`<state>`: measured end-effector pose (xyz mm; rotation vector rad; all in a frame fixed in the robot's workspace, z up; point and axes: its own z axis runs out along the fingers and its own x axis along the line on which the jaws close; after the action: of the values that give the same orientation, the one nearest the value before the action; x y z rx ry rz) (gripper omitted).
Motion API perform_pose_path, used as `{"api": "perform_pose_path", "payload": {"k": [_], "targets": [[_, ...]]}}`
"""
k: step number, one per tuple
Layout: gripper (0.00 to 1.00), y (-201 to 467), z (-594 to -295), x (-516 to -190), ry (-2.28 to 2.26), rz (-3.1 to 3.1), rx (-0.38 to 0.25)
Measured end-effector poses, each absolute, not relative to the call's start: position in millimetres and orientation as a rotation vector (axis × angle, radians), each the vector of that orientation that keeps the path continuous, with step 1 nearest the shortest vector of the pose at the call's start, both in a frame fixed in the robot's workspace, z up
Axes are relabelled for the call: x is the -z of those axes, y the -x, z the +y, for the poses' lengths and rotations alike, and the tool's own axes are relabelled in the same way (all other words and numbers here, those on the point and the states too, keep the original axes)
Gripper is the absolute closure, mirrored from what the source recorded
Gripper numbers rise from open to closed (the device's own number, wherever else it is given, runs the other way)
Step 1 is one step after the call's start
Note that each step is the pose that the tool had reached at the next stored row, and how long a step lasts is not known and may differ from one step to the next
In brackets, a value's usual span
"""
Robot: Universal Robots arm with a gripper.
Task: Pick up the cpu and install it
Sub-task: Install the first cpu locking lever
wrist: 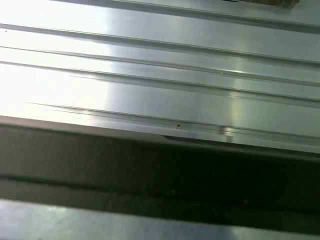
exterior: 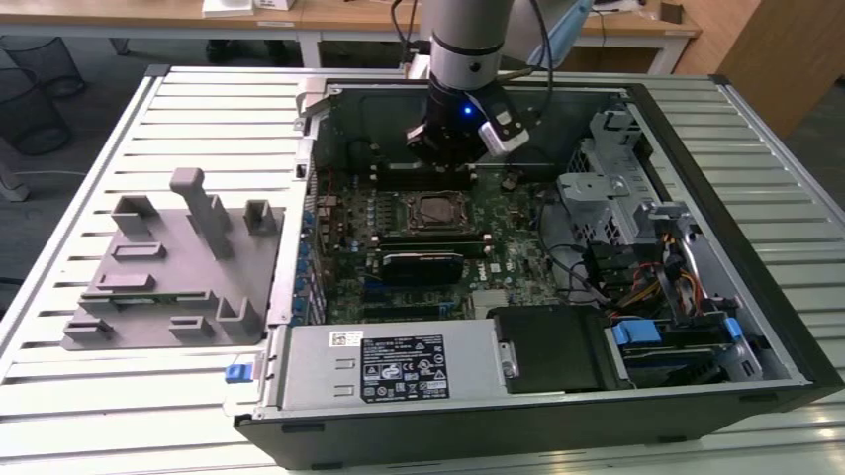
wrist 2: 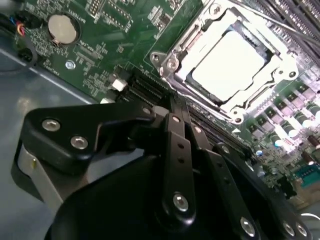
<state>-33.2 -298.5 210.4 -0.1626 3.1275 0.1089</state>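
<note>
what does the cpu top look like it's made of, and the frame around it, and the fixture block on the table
The cpu top looks like pale brushed metal with a soft sheen. The socket frame looks like bright plated steel, given its sharp glints. The fixture block looks like matte grey plastic, possibly printed; no shine.

Wooden desks (exterior: 317,15) (pale) stand behind ribbed table (exterior: 79,396).

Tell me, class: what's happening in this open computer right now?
A robot arm's gripper hangs over the motherboard inside an open computer case on a slatted metal table. In the second wrist view the cpu already lies in its socket, apart from the gripper. A grey fixture stands beside the case.
</note>
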Motion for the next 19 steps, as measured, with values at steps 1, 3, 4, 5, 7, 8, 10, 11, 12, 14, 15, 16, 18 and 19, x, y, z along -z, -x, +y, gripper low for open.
{"api": "perform_pose_path", "payload": {"k": [1, 3, 4, 5, 7, 8, 10, 11, 12, 14, 15, 16, 18, 19], "targets": [[0.89, 33, -299, -210, 0.163, 3.128, -0.109], [0.89, 33, -301, -210, 0.162, 3.128, -0.108], [0.89, 33, -303, -210, 0.162, 3.128, -0.108], [0.89, 33, -304, -210, 0.162, 3.128, -0.108], [0.89, 33, -305, -210, 0.162, 3.128, -0.109], [0.89, 33, -305, -210, 0.162, 3.128, -0.109], [0.89, 33, -307, -210, 0.162, 3.127, -0.112], [0.89, 33, -308, -210, 0.162, 3.127, -0.113], [0.89, 33, -309, -210, 0.162, 3.127, -0.113], [0.89, 33, -310, -210, 0.162, 3.127, -0.113], [0.89, 33, -311, -210, 0.162, 3.127, -0.113], [0.89, 33, -312, -210, 0.162, 3.127, -0.113], [0.89, 33, -314, -210, 0.162, 3.128, -0.113], [0.89, 33, -314, -210, 0.162, 3.127, -0.113]]}}
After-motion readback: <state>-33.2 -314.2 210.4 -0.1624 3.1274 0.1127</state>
